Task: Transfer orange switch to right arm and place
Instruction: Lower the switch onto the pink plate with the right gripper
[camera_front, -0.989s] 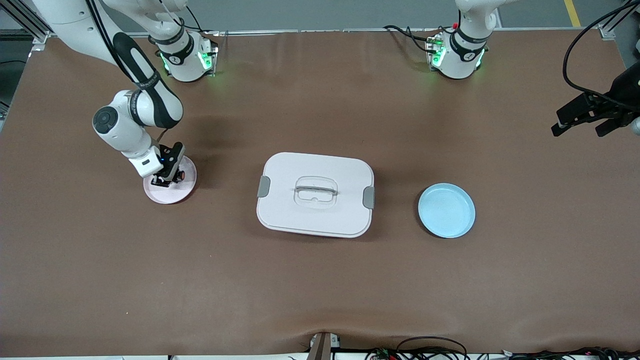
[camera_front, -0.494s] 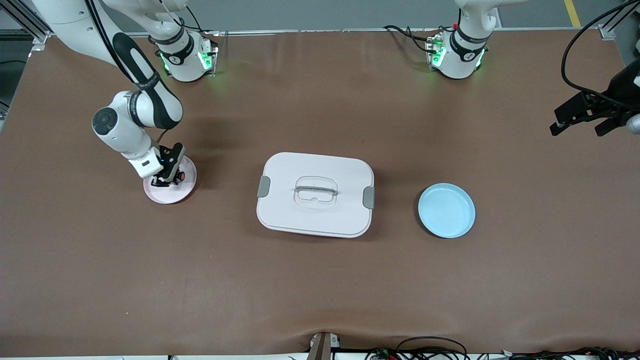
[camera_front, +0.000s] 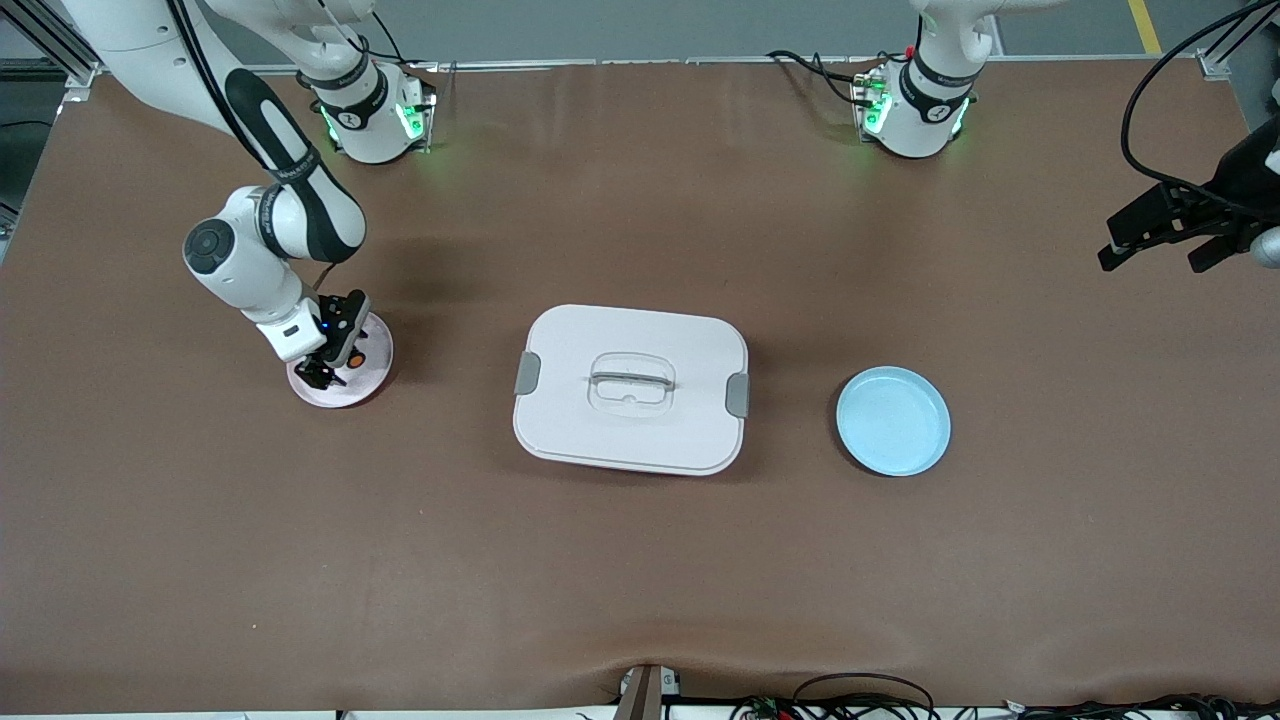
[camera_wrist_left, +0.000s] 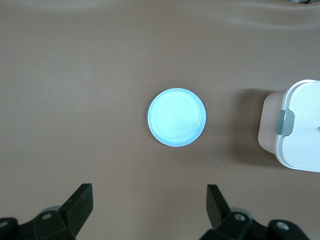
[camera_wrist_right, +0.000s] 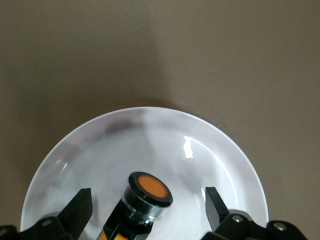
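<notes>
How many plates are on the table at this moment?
2. The pink plate lies toward the right arm's end of the table, under the right gripper, holding the orange switch. The blue plate lies beside the white lidded box, toward the left arm's end.

The table (camera_front: 640, 560) is covered in a matt brown sheet, smooth but faintly rippled toward the six o'clock edge of the front view. The pink plate (camera_wrist_right: 210, 150) looks like glazed, glossy ware, with a bright highlight at about two o'clock on its inner wall. On it the orange switch (camera_wrist_right: 145, 197) appears as hard plastic: a satin orange cap inside a shiny black ring. The blue plate (camera_wrist_left: 176, 117) has a smooth, softly sheened finish. The white box (camera_front: 630, 390) looks like matt plastic with duller grey clips and a clear, glossy handle recess. Both grippers' fingers (camera_wrist_right: 75, 210) are matt black plastic.
</notes>
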